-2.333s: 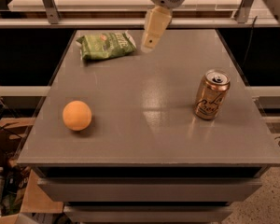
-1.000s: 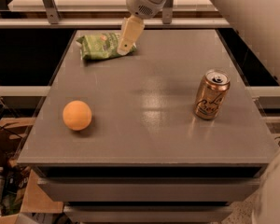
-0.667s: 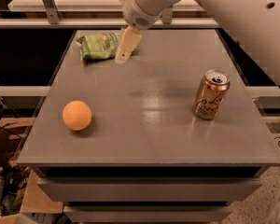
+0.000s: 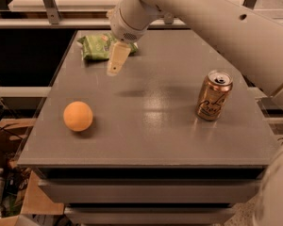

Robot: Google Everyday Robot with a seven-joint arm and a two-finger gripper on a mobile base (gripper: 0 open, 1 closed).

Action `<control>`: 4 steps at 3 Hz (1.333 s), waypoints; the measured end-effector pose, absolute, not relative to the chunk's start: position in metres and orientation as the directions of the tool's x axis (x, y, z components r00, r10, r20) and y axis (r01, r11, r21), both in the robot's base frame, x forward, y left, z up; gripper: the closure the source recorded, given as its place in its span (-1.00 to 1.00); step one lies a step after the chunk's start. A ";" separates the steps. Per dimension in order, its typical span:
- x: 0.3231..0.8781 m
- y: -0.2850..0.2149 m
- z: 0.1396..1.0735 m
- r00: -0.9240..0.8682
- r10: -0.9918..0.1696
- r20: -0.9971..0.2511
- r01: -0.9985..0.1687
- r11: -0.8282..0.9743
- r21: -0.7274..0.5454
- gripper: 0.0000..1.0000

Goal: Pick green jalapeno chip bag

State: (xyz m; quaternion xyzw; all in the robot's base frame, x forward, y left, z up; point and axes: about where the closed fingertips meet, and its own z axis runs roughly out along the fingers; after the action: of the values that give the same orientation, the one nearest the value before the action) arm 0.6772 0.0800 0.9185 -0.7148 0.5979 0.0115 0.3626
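Bag (image 4: 96, 46) lying at far-left corner of bench (image 4: 146, 131). Gripper (image 4: 117, 59) held low just beside bag's right end, toward bench middle; opening cannot be told.

Risks:
- bag shoved toward far edge if approached off-centre
- crinkled film lost from grip if pinched shallow

Ball (image 4: 78, 116) by left edge and can (image 4: 214, 96) by right edge are well apart from bag, unlikely to be hit.

The white arm (image 4: 217, 18) enters from 3 o'clock and stretches toward 10 o'clock, ending in a rounded wrist (image 4: 129, 20). Below the wrist hangs the pale gripper (image 4: 116, 60) — about 11 o'clock from the view's centre, tip pointing toward 7 o'clock.
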 end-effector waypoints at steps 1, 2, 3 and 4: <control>0.694 0.092 0.904 0.296 -0.845 -0.444 -0.868 -0.045 -0.495 -1.00; 0.710 0.099 0.902 0.296 -0.845 -0.446 -0.863 -0.037 -0.503 -1.00; 0.724 0.101 0.901 0.264 -0.836 -0.481 -0.861 0.021 -0.508 -1.00; 0.733 0.108 0.898 0.222 -0.804 -0.552 -0.869 0.093 -0.486 -1.00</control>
State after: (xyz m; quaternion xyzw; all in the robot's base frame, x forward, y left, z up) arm 0.7335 0.1083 0.8984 -0.6721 0.6222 0.0411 0.3994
